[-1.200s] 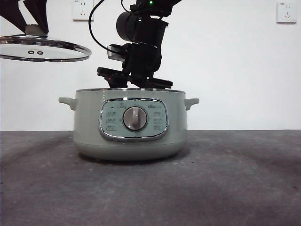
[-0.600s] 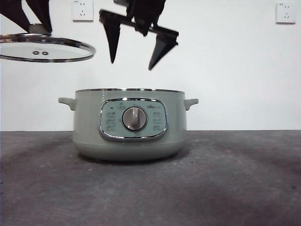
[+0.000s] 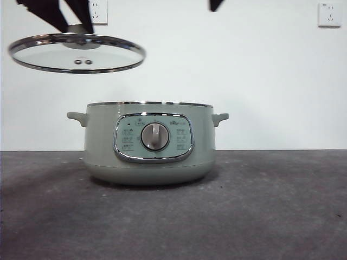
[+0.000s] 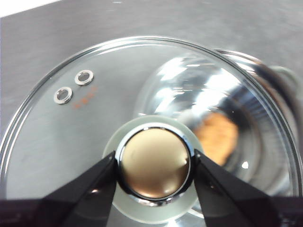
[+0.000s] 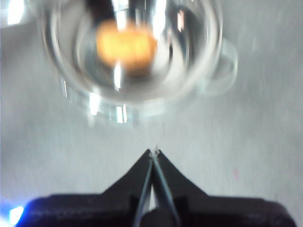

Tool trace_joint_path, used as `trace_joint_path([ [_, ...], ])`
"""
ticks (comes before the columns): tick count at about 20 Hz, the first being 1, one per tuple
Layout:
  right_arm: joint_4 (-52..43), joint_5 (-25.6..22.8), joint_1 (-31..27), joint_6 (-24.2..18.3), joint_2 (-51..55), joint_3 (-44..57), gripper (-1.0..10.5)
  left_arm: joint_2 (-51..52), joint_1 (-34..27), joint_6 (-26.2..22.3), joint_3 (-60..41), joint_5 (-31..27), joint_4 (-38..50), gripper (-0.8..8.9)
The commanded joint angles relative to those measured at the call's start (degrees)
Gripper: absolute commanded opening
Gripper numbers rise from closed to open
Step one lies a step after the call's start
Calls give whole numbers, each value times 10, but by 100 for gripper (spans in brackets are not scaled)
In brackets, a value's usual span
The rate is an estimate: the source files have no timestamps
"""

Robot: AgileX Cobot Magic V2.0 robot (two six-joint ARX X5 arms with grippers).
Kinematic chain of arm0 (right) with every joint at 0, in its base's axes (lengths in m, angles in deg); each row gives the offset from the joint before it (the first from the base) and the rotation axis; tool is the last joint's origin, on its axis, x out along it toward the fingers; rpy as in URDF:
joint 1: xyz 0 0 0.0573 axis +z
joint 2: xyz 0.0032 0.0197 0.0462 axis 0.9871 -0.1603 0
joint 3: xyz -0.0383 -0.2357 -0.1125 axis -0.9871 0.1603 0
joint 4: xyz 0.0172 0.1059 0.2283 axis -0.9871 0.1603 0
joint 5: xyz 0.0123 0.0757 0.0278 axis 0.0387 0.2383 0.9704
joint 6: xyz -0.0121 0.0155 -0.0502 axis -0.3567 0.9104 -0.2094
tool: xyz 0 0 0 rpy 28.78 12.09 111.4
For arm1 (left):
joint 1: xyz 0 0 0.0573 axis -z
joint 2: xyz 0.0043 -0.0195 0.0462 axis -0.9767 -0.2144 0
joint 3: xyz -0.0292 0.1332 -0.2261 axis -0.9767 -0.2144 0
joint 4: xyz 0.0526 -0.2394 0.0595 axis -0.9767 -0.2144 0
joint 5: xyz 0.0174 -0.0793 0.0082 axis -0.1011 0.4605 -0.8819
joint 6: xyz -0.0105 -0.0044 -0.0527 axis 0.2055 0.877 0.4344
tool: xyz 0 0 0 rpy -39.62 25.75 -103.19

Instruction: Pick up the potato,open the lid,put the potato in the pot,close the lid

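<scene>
The sage-green pot stands uncovered on the table, and the orange-brown potato lies inside it on the shiny bottom. Through the glass in the left wrist view the potato also shows. The glass lid hangs level in the air, above and to the left of the pot. My left gripper is shut on the lid's round knob. My right gripper is high above the table beside the pot, shut with nothing in it; only a black tip shows at the front view's top edge.
The pot's control panel with its silver dial faces the front camera. A side handle sticks out on each side. Two wall sockets are on the white wall behind. Dark grey tabletop surrounds the pot.
The right gripper has risen from the pot's mouth almost out of the front view and its jaws have closed. The left gripper has carried the lid rightward, toward the pot.
</scene>
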State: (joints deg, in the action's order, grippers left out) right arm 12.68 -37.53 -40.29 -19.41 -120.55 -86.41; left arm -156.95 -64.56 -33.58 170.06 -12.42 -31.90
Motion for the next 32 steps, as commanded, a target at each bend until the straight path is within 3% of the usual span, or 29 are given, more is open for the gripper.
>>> trace_joint_path([
  [1,15,-5,0,-6,61,82,-12,-9,26,12,3,2,15,-9],
  [8,-33,-15,0,5,259,261,-12,-68,106,16,3,0,27,-9],
  [15,-22,0,0,22,363,352,-12,-112,144,17,3,-36,32,-9],
  [24,5,2,0,53,398,376,-12,-123,154,40,3,-62,63,-9],
  [32,8,2,0,52,421,376,-12,-172,153,40,3,-81,74,-9],
])
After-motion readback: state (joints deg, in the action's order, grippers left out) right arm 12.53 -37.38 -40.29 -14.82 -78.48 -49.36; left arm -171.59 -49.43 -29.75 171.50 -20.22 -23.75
